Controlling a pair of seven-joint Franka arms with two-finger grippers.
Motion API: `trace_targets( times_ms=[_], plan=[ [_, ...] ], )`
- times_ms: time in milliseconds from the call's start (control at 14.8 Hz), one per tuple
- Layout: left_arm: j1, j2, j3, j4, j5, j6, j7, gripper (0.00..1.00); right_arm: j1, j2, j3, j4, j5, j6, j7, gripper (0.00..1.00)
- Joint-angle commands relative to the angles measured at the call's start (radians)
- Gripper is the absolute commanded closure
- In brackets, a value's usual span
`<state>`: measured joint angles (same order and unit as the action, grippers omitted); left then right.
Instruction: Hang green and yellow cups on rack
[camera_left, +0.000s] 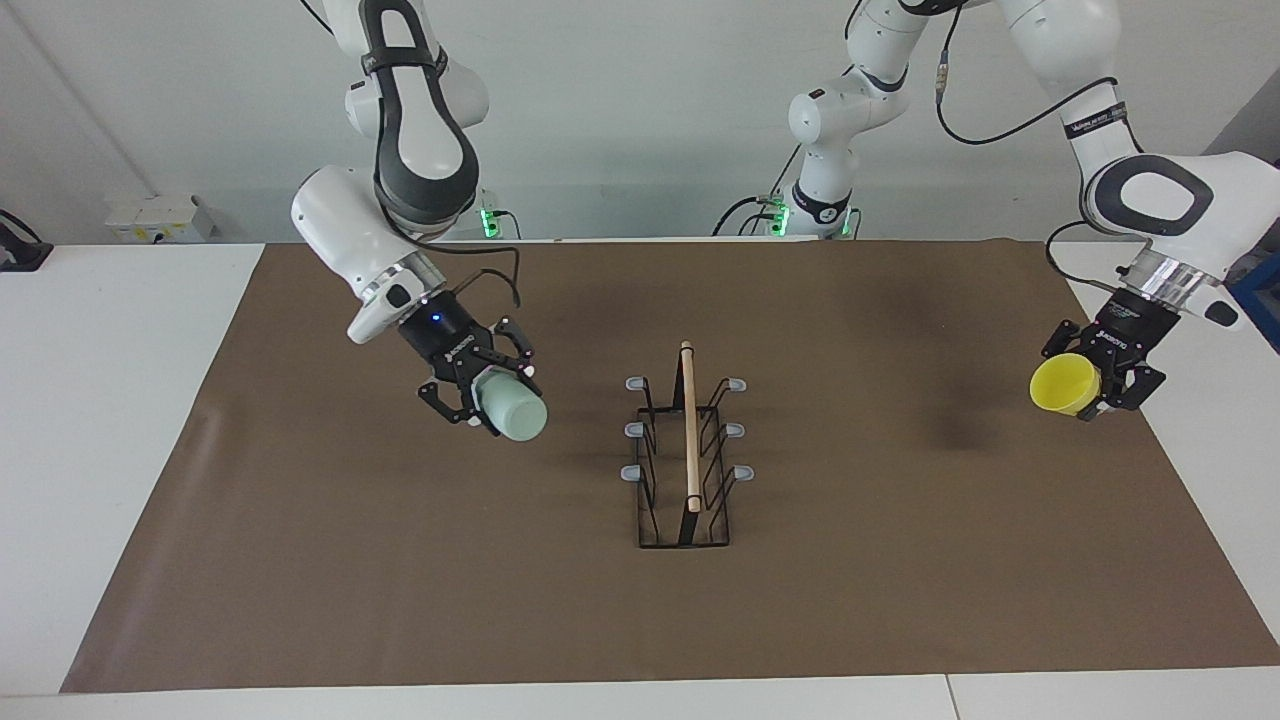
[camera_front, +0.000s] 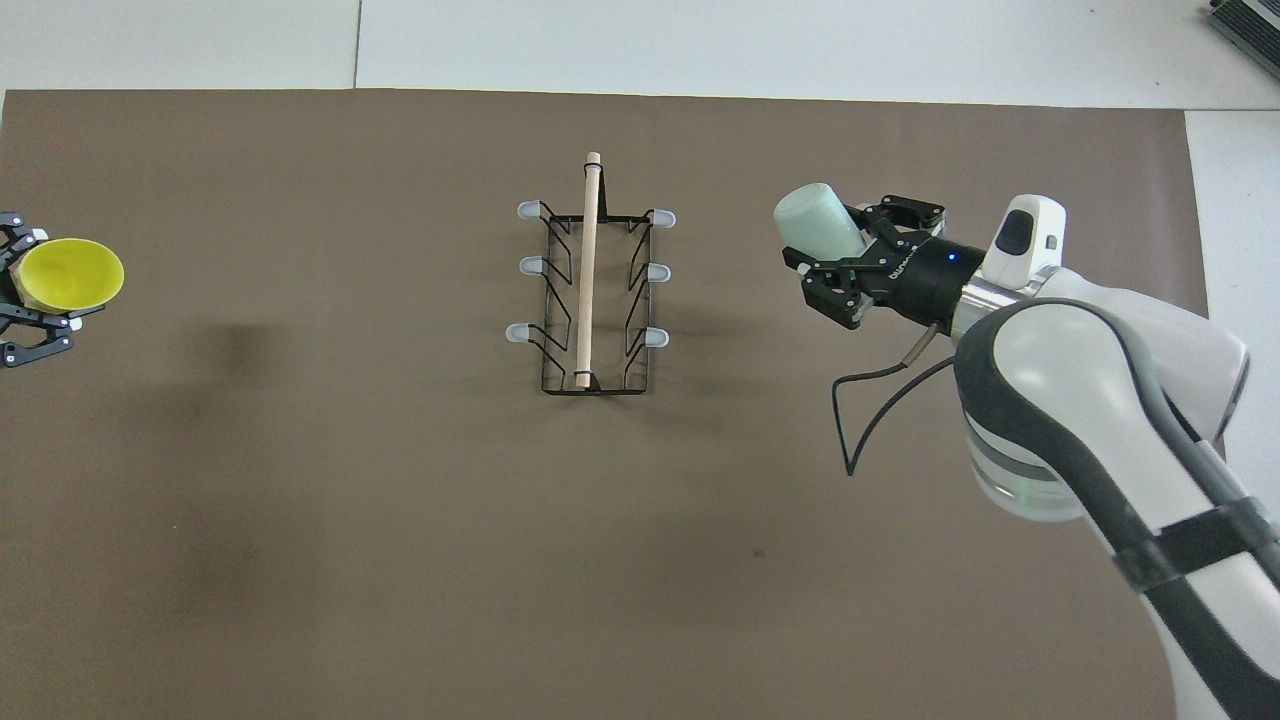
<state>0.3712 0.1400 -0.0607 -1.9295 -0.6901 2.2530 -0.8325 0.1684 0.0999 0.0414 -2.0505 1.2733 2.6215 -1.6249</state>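
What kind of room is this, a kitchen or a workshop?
Probably a robotics lab: two white robot arms, a brown mat covering the table, and just a rack and two plastic cups set out.
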Motion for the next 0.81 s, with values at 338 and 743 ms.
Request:
trace_targets(
  times_ms=[338, 743],
  plan=[
    [0.002, -0.144, -0.132, -0.071, 0.190, 0.097, -0.025, 1.00, -0.001, -0.008, 0.008, -0.016, 0.113, -0.023, -0.090, 1.00],
    [0.005, -0.258, -0.258, -0.144, 0.384, 0.125, -0.077, 1.00, 0.161, -0.017, 0.008, -0.033, 0.838, 0.043, -0.436, 1.00]
  ],
)
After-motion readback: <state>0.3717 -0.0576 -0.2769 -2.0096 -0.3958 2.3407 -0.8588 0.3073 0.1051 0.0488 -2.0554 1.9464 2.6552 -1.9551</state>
